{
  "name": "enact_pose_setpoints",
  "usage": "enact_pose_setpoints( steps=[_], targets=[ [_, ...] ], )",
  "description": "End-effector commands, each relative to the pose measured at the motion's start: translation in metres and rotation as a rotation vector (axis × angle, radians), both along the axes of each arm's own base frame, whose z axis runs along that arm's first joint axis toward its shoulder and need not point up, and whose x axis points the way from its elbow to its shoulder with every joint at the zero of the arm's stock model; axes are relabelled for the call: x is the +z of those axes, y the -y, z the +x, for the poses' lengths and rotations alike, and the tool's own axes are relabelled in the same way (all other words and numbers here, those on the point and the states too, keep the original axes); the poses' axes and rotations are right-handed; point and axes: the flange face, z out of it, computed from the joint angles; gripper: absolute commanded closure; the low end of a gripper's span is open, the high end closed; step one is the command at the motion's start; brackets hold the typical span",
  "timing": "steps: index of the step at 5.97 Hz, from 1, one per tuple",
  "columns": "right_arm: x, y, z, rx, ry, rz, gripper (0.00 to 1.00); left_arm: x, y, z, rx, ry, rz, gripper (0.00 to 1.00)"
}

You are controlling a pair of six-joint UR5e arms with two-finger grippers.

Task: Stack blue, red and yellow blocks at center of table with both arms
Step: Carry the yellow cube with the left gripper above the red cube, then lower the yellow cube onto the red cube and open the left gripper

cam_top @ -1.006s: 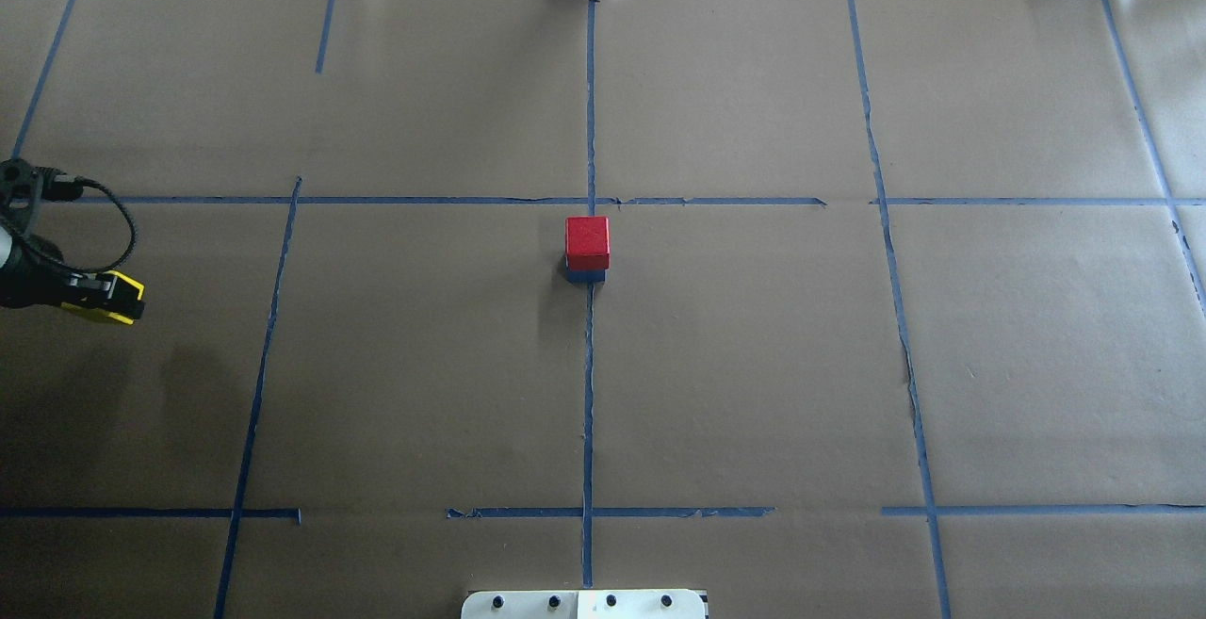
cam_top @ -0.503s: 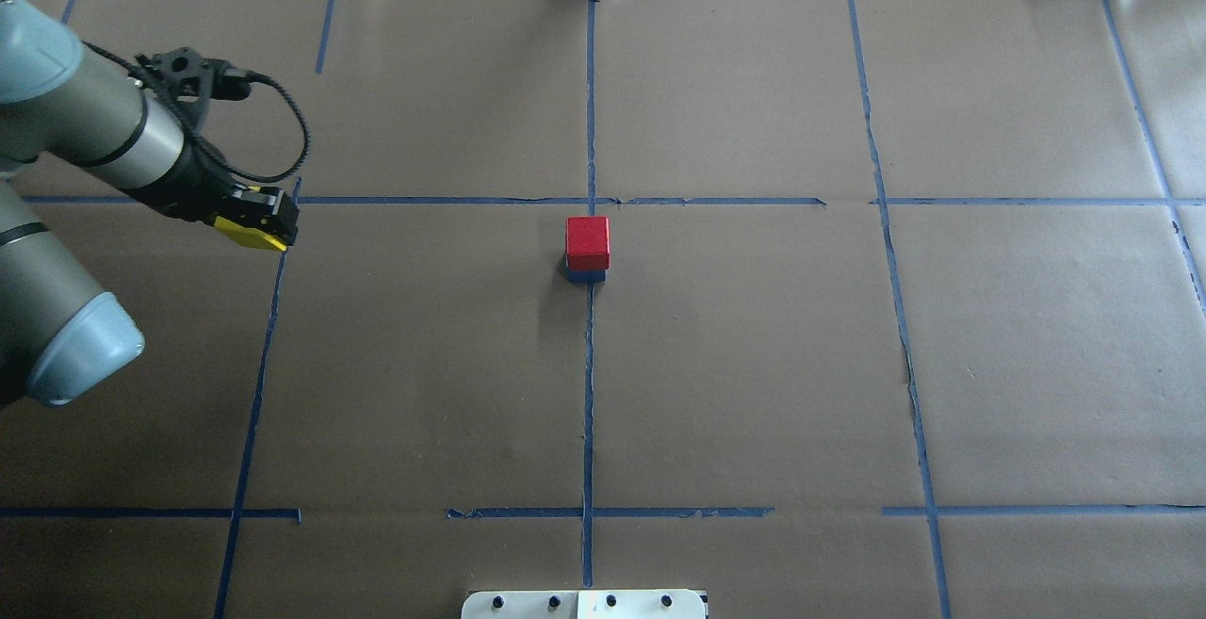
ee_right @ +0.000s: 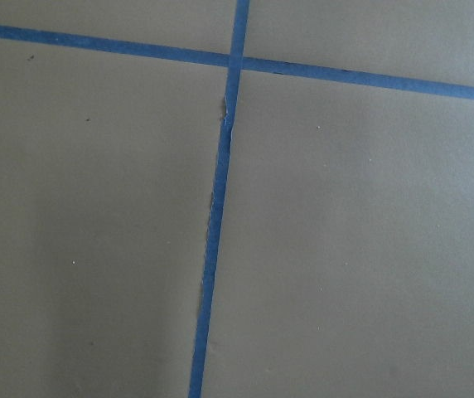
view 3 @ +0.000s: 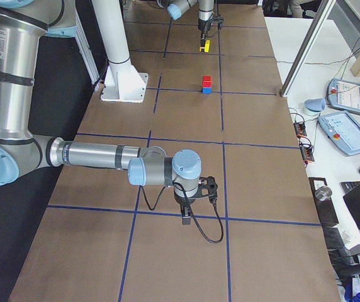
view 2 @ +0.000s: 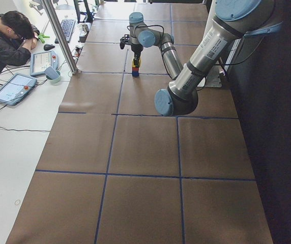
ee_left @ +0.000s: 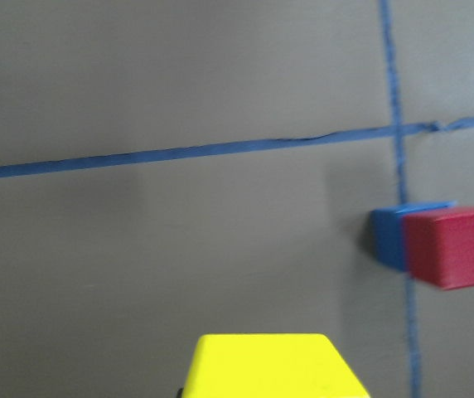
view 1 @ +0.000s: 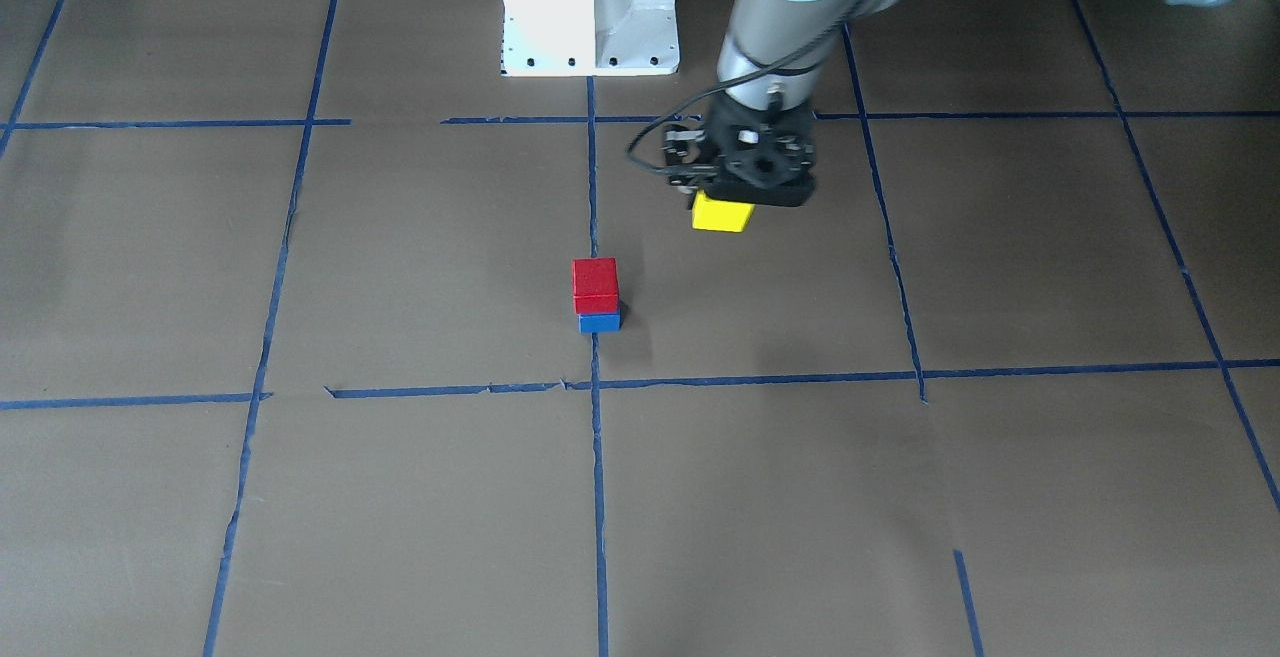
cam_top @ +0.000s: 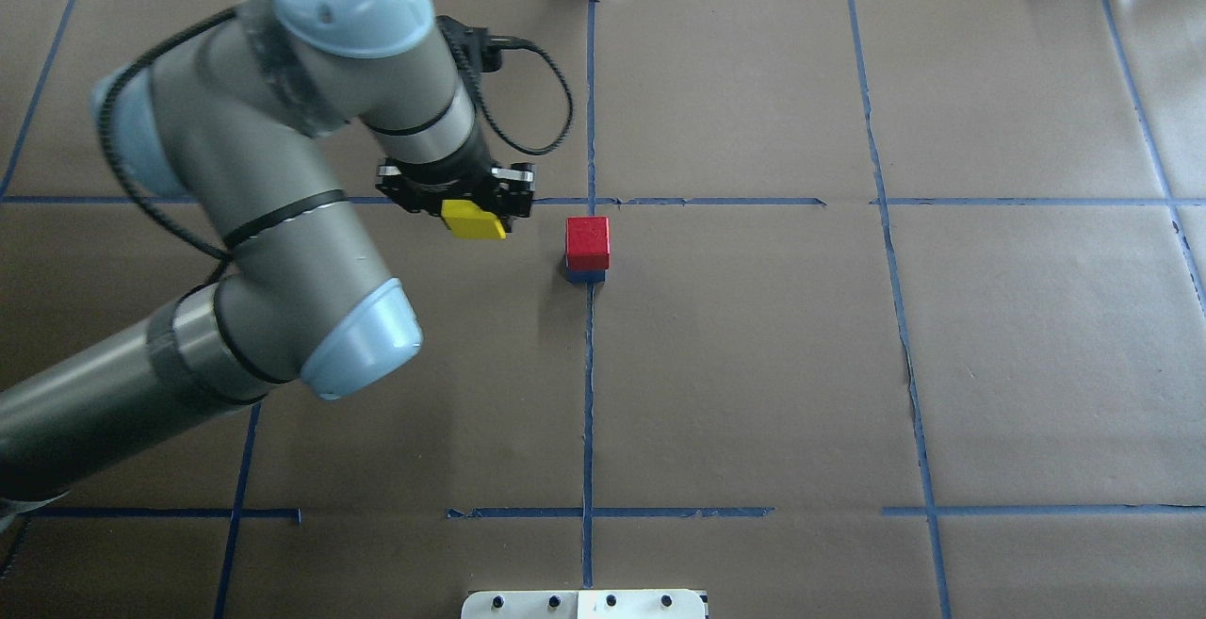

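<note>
A red block (cam_top: 587, 240) sits on a blue block (cam_top: 585, 273) at the table's centre, on the centre tape line, just off the crossing; the stack also shows in the front view, red (view 1: 595, 284) over blue (view 1: 599, 322). My left gripper (cam_top: 471, 212) is shut on a yellow block (cam_top: 476, 223) and holds it above the table, a short way to the left of the stack. In the left wrist view the yellow block (ee_left: 270, 365) is at the bottom edge, the red block (ee_left: 457, 246) to the right. My right gripper (view 3: 185, 220) hangs over bare paper far from the stack; I cannot tell if it is open.
Brown paper with blue tape lines (cam_top: 589, 393) covers the table. The robot's white base plate (view 1: 590, 7) is at the near edge. An operator (view 2: 8, 40) sits at a desk with tablets (view 3: 347, 97) beyond the table's far side.
My left arm has swept from the table's left edge toward the centre, carrying the yellow block. The red-on-blue stack has not moved.
</note>
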Motion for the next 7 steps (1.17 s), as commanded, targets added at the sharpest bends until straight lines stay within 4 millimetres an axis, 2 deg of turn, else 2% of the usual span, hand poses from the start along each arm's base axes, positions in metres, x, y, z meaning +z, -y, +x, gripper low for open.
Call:
enact_pose_setpoints(
  steps=[1,2,4,7],
  targets=[
    [0.000,0.000,0.000,0.000,0.000,0.001,0.00,-0.032,0.016,0.057,-0.056,-0.018,-0.059,1.00],
    [0.000,0.000,0.000,0.000,0.000,0.001,0.00,-0.020,0.026,0.077,-0.087,-0.010,-0.106,1.00],
    [0.000,0.000,0.000,0.000,0.000,0.000,0.00,-0.011,0.016,0.105,-0.090,0.024,-0.090,0.99],
    [0.000,0.000,0.000,0.000,0.000,0.000,0.00,-0.003,0.022,0.114,-0.089,0.030,-0.081,0.96]
  ],
)
